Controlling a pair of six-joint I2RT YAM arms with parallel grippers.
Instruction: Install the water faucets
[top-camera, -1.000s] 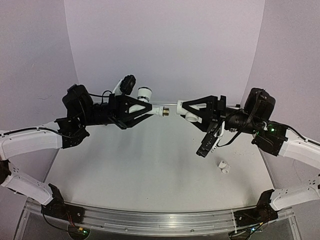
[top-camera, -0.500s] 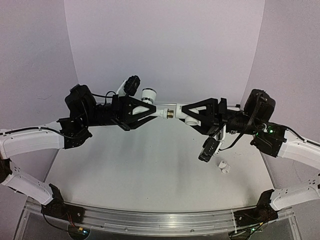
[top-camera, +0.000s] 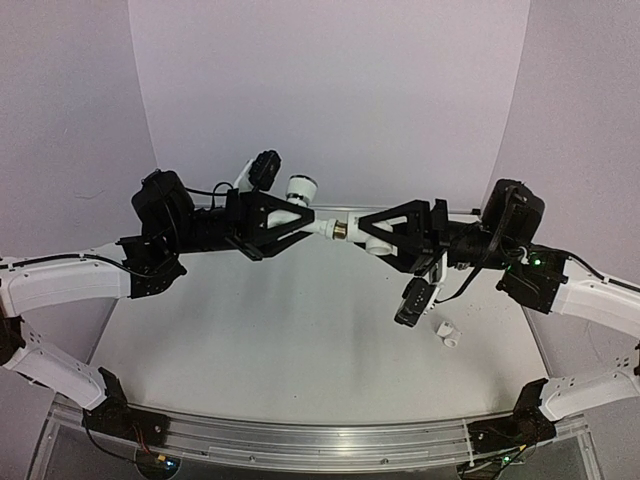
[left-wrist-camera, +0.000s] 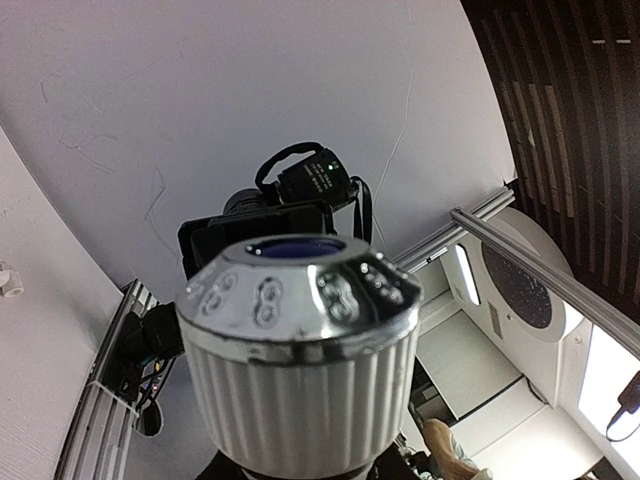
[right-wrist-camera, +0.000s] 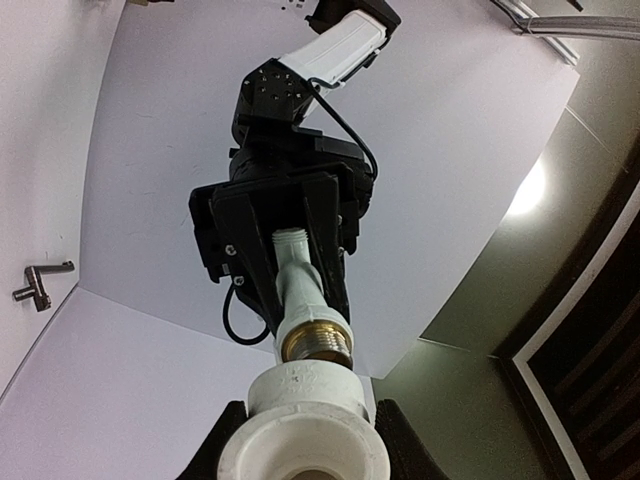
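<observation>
Left tool (top-camera: 303, 222) clamps the tap (top-camera: 301, 188), right tool (top-camera: 365, 228) the fitting (top-camera: 378, 243).
Looks like joining: brass thread (top-camera: 341, 229) at the fitting's mouth; next needs square alignment, then twisting.

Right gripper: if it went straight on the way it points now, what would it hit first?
The white fitting in the right gripper would meet the brass threaded end of the faucet in the left gripper almost at once; they look touching or nearly so.

Tap body (top-camera: 301, 188) and fitting (top-camera: 376, 244) have come together, ends touching.
</observation>
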